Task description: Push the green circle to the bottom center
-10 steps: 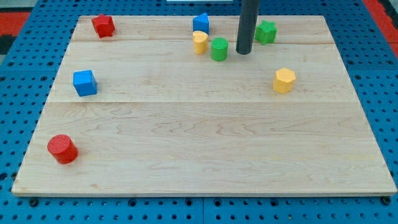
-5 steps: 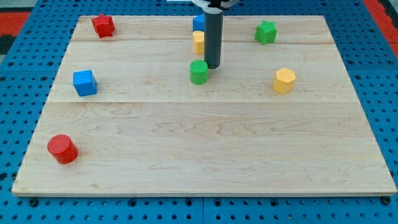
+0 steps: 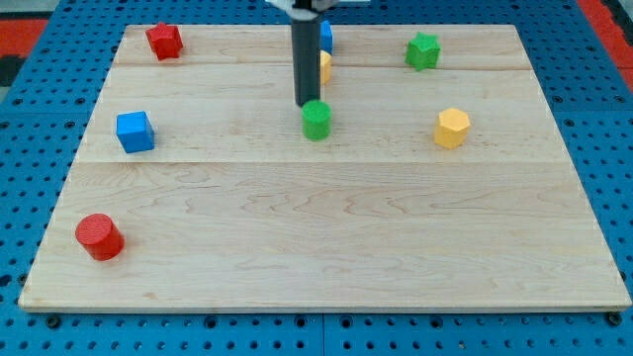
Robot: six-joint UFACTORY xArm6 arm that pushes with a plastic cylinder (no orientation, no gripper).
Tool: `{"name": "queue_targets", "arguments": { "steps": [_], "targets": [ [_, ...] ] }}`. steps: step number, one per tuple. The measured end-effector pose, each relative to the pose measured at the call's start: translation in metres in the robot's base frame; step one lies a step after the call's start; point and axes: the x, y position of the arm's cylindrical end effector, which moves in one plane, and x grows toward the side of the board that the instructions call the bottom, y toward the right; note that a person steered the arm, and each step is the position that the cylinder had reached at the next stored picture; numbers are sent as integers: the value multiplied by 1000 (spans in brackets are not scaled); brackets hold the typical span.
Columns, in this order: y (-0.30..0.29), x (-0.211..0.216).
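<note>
Eight blocks sit on the wooden board (image 3: 326, 227), and the one that matters, the green circle (image 3: 316, 120), lies a little above the board's middle, slightly toward the view's left of centre. The arm carries no claw to open or close, only a dark rod, and the tip (image 3: 307, 105) rests just above and a touch to the left of that green block, touching it or very nearly so.

That position suits a push toward the view's bottom. To do the step well, the tip probably wants to sit squarely behind the circle, on its upper side, so the force runs straight down through its centre. A round block tends to slip sideways off a narrow rod when contact is off-centre; with the tip slightly left, the block could drift to the right. Small sideways corrections during the stroke should keep it on line.

The path down to the bottom centre looks free. The red cylinder (image 3: 99, 236) stands well apart near the lower left, the blue cube (image 3: 135, 132) at mid left, and the yellow hexagon (image 3: 452, 128) off to the right. Behind the rod, a yellow block (image 3: 324, 66) and a blue block (image 3: 325, 36) are partly hidden; the green star (image 3: 422, 50) and a red block (image 3: 164, 41) stay near the top edge.
</note>
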Motion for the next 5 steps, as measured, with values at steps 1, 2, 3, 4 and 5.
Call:
{"name": "queue_targets", "arguments": {
  "steps": [1,2,3,4,5],
  "targets": [
    [1,65],
    [23,88],
    [46,65],
    [82,101],
    [39,134]
  ]
}}
